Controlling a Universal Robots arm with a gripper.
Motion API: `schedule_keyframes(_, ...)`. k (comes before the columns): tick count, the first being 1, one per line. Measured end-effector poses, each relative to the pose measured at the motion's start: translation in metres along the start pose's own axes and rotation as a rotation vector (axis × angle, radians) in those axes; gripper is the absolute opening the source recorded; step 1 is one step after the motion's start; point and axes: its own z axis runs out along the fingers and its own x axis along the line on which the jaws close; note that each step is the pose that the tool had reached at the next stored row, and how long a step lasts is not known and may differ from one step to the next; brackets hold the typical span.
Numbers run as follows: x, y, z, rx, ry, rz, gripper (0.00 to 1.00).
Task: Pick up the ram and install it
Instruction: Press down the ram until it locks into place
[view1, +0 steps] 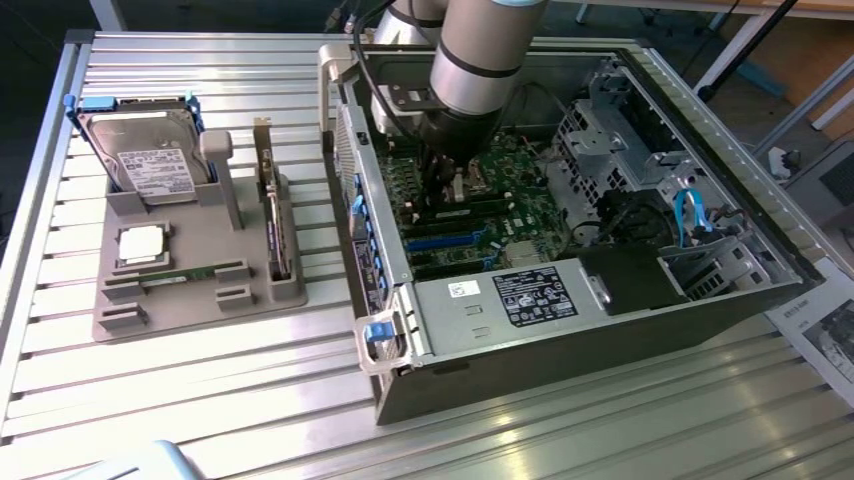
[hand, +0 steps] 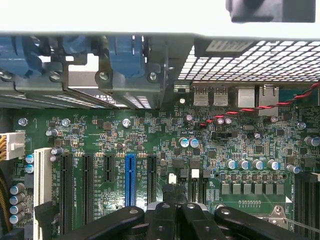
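The gripper (view1: 447, 185) is seen lowered inside the open computer case (view1: 747, 250), over the motherboard (hand: 150, 135); the fingers are shut on nothing; one ram stick (view1: 180, 272) is seen lying in the grey holder (view1: 200, 305), exterior view's left; snagging on the red-black wire (hand: 260, 106) is judged possible.

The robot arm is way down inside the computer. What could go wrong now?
The gripper hangs close over the motherboard; it might knock the little silver capacitors. The red-and-black wire crosses the board and could snag. The arm sits near the case wall, so a sideways move might bump it.
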Motion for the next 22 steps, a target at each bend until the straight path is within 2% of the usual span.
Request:
schedule_keyframes(2, 0.0, 0.0, -0.0014, -0.0013, -0.0005, 0.0, 0.1)
schedule_keyframes(7, 0.0, -0.0001, -0.0098, -0.0091, 0.0014, 0.0, 0.1)
schedule_keyframes(14, 0.0, -0.0016, -0.0302, -0.0252, 0.0046, 0.0, 0.1)
schedule_keyframes(17, 0.0, -0.0022, -0.0368, -0.0318, 0.0076, 0.001, 0.1)
schedule_keyframes(22, 0.0, -0.0031, -0.0439, -0.0393, 0.009, 0.001, 0.1)
